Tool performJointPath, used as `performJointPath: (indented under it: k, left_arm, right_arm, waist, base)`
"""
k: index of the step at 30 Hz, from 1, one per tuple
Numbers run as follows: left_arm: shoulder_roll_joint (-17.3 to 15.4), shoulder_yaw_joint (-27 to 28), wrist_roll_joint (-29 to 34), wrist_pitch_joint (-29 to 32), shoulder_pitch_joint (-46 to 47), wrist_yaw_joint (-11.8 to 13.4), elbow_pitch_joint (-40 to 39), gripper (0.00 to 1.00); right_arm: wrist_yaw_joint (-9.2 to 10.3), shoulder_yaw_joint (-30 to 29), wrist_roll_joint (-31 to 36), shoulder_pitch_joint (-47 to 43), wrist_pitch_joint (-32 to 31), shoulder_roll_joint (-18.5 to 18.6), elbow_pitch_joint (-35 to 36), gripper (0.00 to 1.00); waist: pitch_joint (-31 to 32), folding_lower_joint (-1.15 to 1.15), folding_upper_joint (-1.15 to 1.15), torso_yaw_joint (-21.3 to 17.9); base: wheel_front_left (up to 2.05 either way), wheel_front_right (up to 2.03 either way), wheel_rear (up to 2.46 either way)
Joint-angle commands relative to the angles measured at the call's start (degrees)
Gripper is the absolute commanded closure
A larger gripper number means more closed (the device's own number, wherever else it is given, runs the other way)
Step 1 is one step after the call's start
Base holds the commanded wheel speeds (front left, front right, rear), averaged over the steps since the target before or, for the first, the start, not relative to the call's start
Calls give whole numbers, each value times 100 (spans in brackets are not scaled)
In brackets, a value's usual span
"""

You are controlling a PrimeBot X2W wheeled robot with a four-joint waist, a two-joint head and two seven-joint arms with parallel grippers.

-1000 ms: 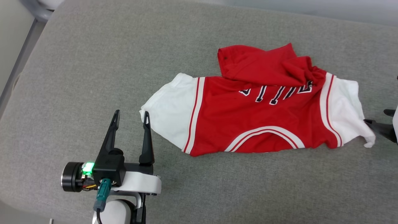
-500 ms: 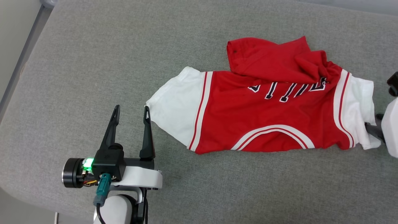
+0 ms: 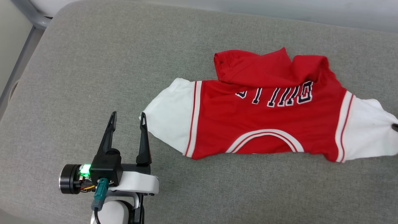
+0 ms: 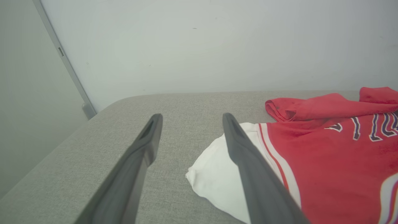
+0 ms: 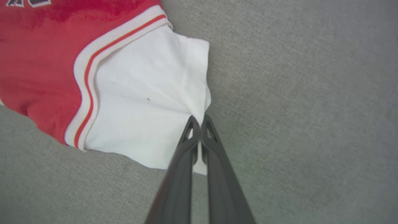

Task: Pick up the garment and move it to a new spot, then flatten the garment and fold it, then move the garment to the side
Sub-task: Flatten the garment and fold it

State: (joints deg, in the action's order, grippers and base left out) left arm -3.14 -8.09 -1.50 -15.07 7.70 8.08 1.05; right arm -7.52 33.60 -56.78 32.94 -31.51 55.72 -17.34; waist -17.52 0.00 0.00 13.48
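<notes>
The garment point(image 3: 264, 121) is a red jersey with white sleeves and a black lettered print, lying spread across the grey cushion with its lower part folded over at the far side. My left gripper point(image 3: 127, 119) stands open just left of the white left sleeve point(image 3: 168, 119), its right finger point(image 4: 245, 155) next to the sleeve's edge. In the right wrist view my right gripper point(image 5: 199, 119) is shut on the edge of the white right sleeve point(image 5: 140, 109), the cloth puckering into its tips. The garment point(image 4: 326, 149) also shows in the left wrist view.
The grey cushion point(image 3: 93, 77) stretches wide to the left of and in front of the garment. A pale wall point(image 4: 217, 46) rises behind its far edge, with a grey metal post point(image 3: 18, 62) at the far left.
My right gripper has shut on the white right sleeve and drawn it outward, but the crumpled red fold still lies at the far side, with a little more of the lettering showing. The head camera shifted. The left gripper stays open.
</notes>
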Motion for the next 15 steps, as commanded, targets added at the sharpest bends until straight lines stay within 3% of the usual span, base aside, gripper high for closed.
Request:
performJointPath:
  k: [1, 7, 14, 15]
  left_arm:
    - [-10, 28, 41, -15, -39, -7, -19, 0]
    - [-9, 40, 46, -15, -88, -36, -15, 0]
    - [-26, 54, 58, -15, -21, -85, 47, 0]
    - [-32, 64, 66, -15, -36, -84, 51, 0]
  right_arm:
    - [6, -125, -31, -209, -15, 107, -29, 100]
    - [7, -406, 45, -546, -106, 59, -296, 100]
    - [8, -483, 751, -602, 81, -513, -1257, 100]
    - [8, -528, 809, -573, 231, -601, -1314, 92]
  waist:
    - [35, 0, 0, -5]
    - [50, 0, 0, 14]
    - [46, 0, 0, 92]
    - [67, 0, 0, 93]
  base:
    - [0, 0, 0]
    - [0, 0, 0]
    - [0, 0, 0]
    - [0, 0, 0]
